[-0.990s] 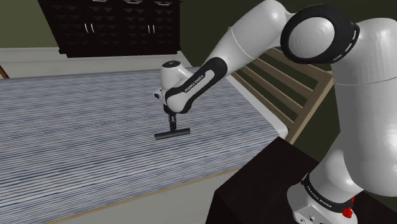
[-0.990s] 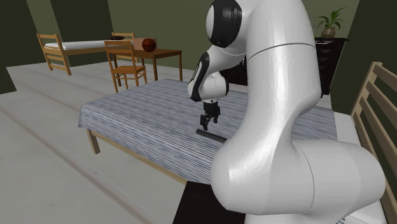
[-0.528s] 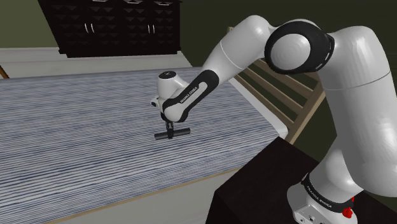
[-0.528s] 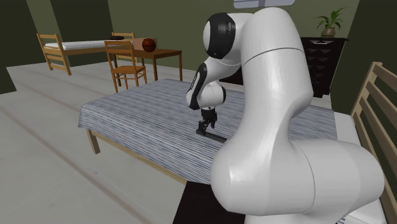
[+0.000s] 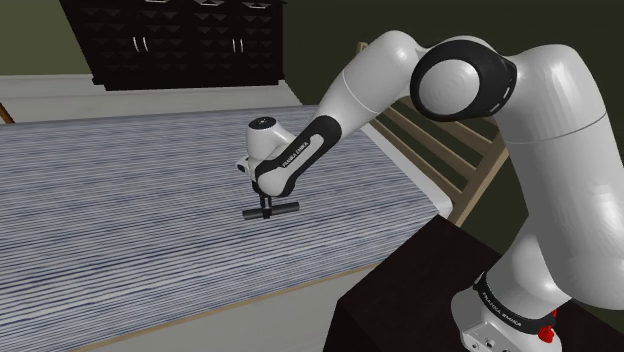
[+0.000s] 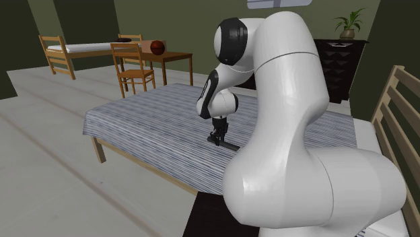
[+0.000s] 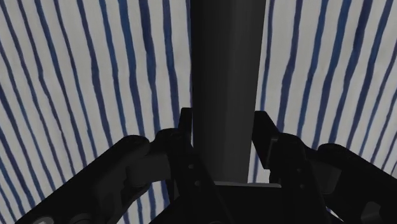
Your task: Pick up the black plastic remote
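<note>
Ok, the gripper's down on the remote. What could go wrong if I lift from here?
1. The gripper seems to clasp the remote across its narrow sides. In the shoulder view it sits a little off the remote's middle, so the longer end may droop or twist out during the lift.
2. The fingertips reach down close to the striped bedspread. They might catch the cloth and drag it up.

I see the black remote point(image 5: 286, 207) lying flat on the striped bed cover point(image 5: 120, 200), the gripper point(image 5: 265, 210) upright at the remote's middle, a dark cabinet point(image 5: 180, 40) well behind it.
</note>
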Available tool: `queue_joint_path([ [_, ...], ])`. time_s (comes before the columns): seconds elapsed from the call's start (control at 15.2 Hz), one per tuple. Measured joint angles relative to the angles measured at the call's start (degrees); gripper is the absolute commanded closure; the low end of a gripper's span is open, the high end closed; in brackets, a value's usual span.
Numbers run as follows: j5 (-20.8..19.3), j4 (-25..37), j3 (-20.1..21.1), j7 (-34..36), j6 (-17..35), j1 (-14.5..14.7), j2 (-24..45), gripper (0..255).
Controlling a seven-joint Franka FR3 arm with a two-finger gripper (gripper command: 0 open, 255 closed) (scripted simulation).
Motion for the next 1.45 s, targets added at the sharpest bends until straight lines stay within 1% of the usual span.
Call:
queue_joint_path([
  [0.53, 0.06, -0.23, 0.00, -0.05, -0.31, -0.12, -0.63, 255],
  [0.86, 0.43, -1.41, 0.37, -0.47, -2.13, -0.50, -3.65, 255],
  [1.45, 1.27, -1.65, 1.11, -1.15, -6.70, -0.88, -8.47, 255],
])
